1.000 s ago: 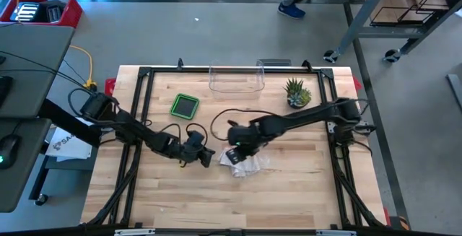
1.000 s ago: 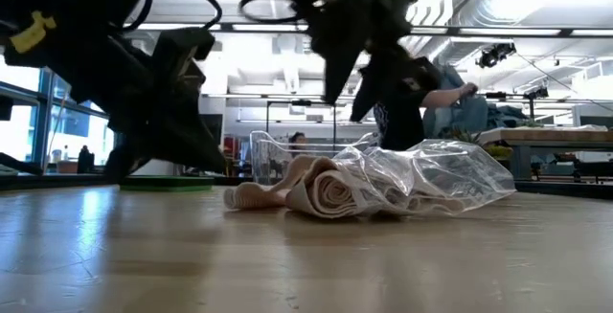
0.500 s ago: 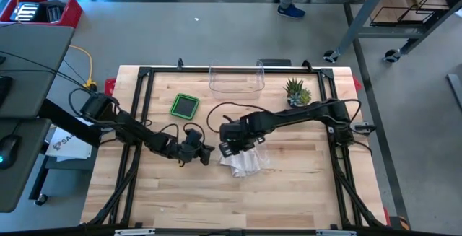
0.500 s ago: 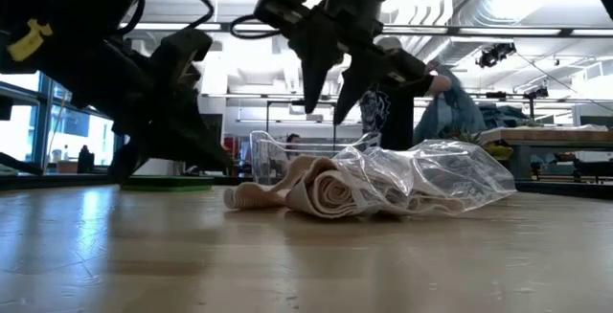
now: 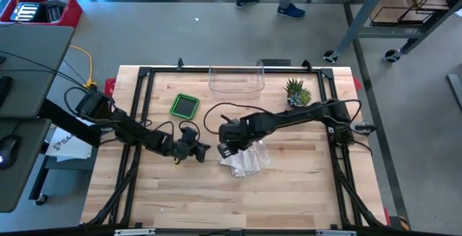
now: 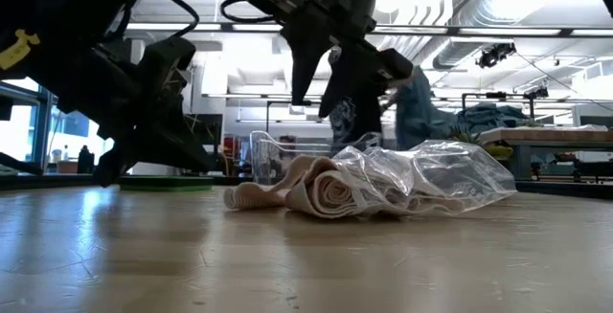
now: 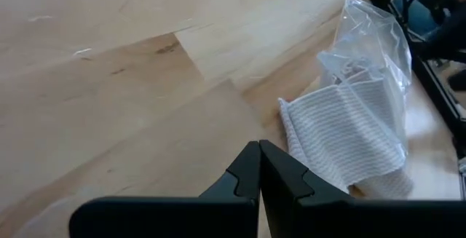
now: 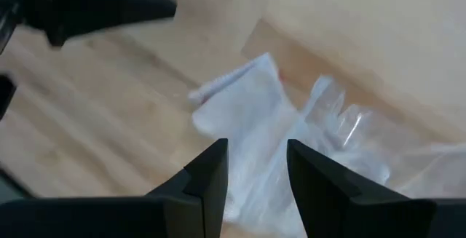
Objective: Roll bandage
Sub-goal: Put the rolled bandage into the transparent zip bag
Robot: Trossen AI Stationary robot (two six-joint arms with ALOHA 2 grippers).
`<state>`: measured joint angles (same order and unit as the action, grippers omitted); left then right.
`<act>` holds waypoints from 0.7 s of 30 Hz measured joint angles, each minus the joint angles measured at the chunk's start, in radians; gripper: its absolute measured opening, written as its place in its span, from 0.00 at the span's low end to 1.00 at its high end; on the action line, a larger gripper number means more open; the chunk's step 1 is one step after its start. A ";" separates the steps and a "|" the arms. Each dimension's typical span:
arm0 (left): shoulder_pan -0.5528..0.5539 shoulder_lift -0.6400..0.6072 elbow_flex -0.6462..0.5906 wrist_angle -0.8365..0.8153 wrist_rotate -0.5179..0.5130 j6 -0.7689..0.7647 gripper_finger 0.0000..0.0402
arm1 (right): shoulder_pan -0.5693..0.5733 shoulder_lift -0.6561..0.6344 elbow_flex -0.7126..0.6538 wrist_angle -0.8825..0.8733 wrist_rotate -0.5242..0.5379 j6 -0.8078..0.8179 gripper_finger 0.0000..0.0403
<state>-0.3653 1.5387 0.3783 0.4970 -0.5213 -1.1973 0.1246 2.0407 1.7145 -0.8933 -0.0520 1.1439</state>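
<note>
Shifting sideways, the right hand (image 5: 226, 149) now hangs above the bandage (image 5: 242, 162), at the same height as a second ago; in the high view it sits just left of centre, at the upper left edge of the cloth. Its fingers (image 8: 207, 176) stand partly apart with nothing between them. The left hand (image 5: 198, 151) has drawn back a little toward the left of the frame and sits low near the surface (image 5: 289, 193), its fingers (image 7: 251, 167) pressed together and empty, pointing at the cloth.

In the low view the bandage (image 6: 316, 190) lies at the middle of the frame, loosely folded, one end coiled, its right side lying in under a crumpled clear plastic wrapper (image 6: 436, 179). Neither hand touches it.

As I judge it, the rolling is barely begun: the cloth is slack and still tangled with the wrapper. The sideways move looks like a repositioning, and a fresh hold on a free end is needed.
</note>
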 joint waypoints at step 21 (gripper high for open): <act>0.008 0.000 0.000 0.044 0.018 -0.004 0.00 | 0.059 -0.001 0.000 0.040 -0.032 0.020 0.64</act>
<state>-0.3573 1.5387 0.3786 0.5409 -0.5030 -1.2011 0.1838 2.0395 1.7142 -0.8536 -0.0839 1.1638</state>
